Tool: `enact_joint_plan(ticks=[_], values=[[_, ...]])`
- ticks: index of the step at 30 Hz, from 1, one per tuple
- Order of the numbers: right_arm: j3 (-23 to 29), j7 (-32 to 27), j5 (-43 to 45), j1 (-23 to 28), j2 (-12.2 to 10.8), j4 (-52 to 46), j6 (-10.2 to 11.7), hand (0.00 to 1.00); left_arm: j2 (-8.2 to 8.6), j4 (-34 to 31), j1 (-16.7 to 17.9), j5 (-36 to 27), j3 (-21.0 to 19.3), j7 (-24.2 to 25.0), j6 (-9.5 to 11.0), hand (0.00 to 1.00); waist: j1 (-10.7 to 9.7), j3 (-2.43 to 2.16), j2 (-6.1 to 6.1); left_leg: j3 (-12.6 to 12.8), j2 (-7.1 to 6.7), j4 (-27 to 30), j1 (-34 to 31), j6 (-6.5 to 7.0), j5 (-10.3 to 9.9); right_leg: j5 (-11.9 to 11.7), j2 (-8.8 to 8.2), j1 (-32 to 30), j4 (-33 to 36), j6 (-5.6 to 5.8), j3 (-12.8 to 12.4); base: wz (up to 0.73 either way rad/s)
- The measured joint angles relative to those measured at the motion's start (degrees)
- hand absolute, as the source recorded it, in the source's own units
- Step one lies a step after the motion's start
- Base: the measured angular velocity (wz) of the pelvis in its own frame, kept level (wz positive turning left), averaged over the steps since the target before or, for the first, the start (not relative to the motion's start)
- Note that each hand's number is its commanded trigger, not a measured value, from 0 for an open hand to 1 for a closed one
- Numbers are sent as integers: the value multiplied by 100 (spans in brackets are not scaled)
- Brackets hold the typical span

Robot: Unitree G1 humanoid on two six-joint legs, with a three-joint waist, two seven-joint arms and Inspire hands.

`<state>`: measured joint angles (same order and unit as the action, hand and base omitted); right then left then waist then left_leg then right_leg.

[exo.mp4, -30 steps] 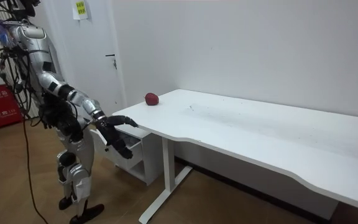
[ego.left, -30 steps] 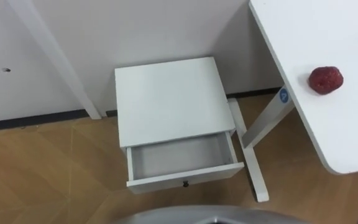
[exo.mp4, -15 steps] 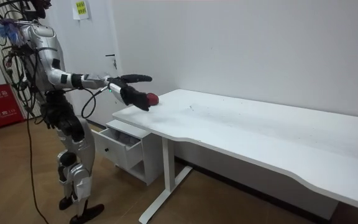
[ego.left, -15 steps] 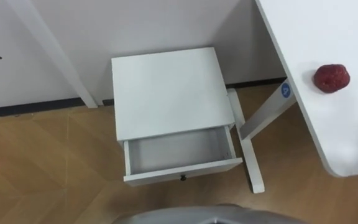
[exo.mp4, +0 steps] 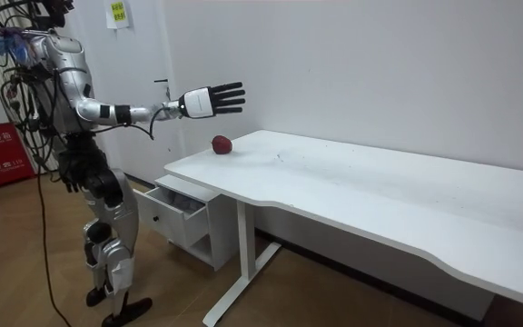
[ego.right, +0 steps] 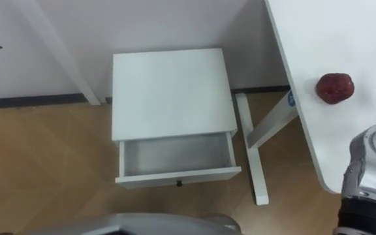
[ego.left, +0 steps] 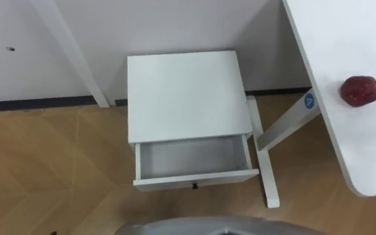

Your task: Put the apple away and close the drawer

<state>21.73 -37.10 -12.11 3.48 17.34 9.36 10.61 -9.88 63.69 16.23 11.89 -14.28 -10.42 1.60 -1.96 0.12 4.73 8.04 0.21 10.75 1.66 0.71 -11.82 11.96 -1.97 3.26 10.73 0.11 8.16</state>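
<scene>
The right robot hand [exo.mp4: 212, 100] is wide open and empty. The apple [ego.left: 359, 90] lies on the bench [ego.left: 344, 39], 2 o'clock from the open drawer [ego.left: 193, 158].

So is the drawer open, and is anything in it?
Open and empty: the drawer sticks out of the cabinet, its bare bottom showing.

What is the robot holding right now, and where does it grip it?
Nothing visible. Its right hand is open in the air, fingers spread, apart from the apple, which lies on the table.
</scene>
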Motion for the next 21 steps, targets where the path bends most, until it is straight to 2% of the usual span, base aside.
enact_joint_plan(ticks=[4,7,10,11,15,21], values=[[-259,204,126,21,32,0,-3,0,-8,-1,-5,6,141,-1,7,0,62,16,44,0,1,6,11,0,0,-11,0,33,-12,1,-2,0],[-420,423,305,63,32,38,-2,0,-10,-73,2,18,149,-1,31,0,90,36,7,-4,0,5,80,0,-1,-14,-2,64,-20,5,-5,0],[-540,650,379,71,31,139,-3,0,-16,-153,5,16,149,0,48,0,106,27,-54,-17,3,4,90,0,-1,-14,-1,71,-14,4,-2,0],[-543,745,379,113,32,147,-3,0,-17,-177,13,16,148,2,50,0,113,11,-83,-16,3,4,92,0,-1,-14,0,72,-12,4,-2,0],[-543,916,411,232,32,164,-3,0,-17,-213,23,20,141,13,53,0,112,-11,-120,-19,4,5,100,0,0,-14,0,79,-10,4,0,0],[-546,1247,1657,467,27,213,-28,0,-17,-222,11,115,125,80,53,0,84,-11,-86,-3,3,12,103,0,0,-15,-3,88,-5,1,-3,0]])
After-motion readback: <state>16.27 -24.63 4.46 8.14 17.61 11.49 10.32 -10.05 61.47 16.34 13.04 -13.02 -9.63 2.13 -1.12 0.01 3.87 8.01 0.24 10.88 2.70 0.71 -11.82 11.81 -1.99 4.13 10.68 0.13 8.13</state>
